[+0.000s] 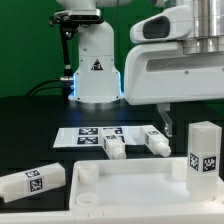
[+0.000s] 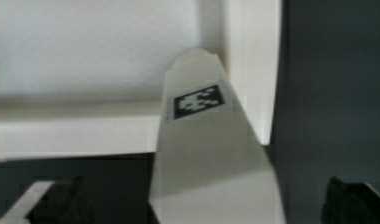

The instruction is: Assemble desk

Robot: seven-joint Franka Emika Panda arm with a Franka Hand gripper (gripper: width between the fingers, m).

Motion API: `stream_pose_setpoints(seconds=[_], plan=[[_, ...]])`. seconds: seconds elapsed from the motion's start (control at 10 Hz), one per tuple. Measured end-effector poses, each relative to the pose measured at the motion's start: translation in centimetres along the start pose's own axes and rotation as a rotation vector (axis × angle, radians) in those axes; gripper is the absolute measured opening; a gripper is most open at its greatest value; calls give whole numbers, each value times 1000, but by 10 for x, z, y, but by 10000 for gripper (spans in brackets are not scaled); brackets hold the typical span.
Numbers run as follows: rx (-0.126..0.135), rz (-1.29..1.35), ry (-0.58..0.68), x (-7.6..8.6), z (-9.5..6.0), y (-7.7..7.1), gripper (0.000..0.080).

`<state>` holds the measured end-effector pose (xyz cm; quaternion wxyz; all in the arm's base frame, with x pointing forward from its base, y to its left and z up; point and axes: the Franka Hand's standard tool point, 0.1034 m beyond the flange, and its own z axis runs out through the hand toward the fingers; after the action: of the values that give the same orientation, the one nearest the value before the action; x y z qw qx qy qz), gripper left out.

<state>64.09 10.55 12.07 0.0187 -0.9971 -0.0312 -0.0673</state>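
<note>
The desk top (image 1: 120,192) lies flat at the front, its white surface filling the far part of the wrist view (image 2: 80,125). One leg (image 1: 204,152) stands upright on its corner at the exterior view's right. In the wrist view that tagged leg (image 2: 213,150) runs straight between my gripper's (image 2: 205,205) dark fingers (image 2: 54,200), which stand wide apart with dark gaps on both sides of it. The gripper is open. In the exterior view, its big white body shows plainly, with one finger below it. Another leg (image 1: 35,181) lies at the front left. Two more legs (image 1: 114,148) (image 1: 156,140) lie behind the top.
The marker board (image 1: 95,134) lies flat on the black table behind the two lying legs. The robot base (image 1: 95,70) stands at the back centre with cables on its left. The gripper's white body (image 1: 170,70) hangs over the right side.
</note>
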Motion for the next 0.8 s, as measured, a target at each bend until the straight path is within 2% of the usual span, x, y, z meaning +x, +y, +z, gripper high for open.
stream_pose_setpoints(seconds=[0.1,0.3,0.4,0.6,0.8], plan=[[1,7,0,0,0,0,649],[1,22,0,0,0,0,384],[1,56,0,0,0,0,285],[1,209,-1,0,0,0,285],[-14,564,2,-1,0,-4,285]])
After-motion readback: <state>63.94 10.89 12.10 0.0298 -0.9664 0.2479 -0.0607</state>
